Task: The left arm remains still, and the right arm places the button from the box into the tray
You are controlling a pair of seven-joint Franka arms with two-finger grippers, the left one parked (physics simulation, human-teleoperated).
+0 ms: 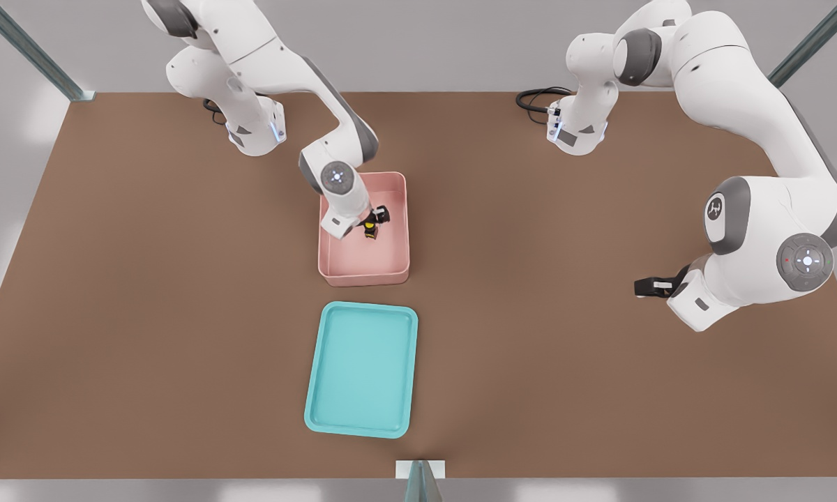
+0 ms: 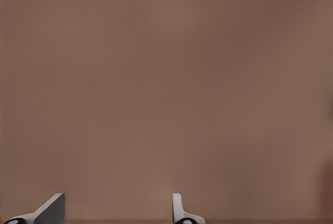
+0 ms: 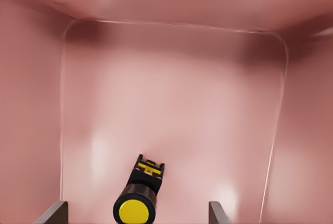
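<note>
So your box point(image 1: 364, 268) is the pale pink bin sitting near the middle of the brown table point(image 1: 146, 314), a bit toward the far edge, and the only thing in it is the button point(image 1: 370, 229). In the right wrist view you can see the button point(image 3: 138, 198) lying on its side on the smooth pink floor, with the round yellow top facing the camera and the black squarish body pointing away toward the far wall. The box point(image 3: 171, 37) looks like glossy moulded plastic, with tall walls, rounded corners and a few soft highlights on the floor. The right arm point(image 1: 335, 150) reaches down into it, and the gripper point(image 1: 373, 222) sits low inside the box right around the button. Its two fingertips point(image 3: 52, 212) stand wide apart with the button between them, and neither one touches it, so the jaws are spread and holding nothing. Your tray point(image 1: 321, 411) is the shallow turquoise one just beside the box on the near-edge side, with a strip of bare table between them. It has the same kind of smooth plastic and rounded corners, but only a low rim, and there's nothing inside it. The table itself is a flat matte brown surface with no visible grain.
</note>
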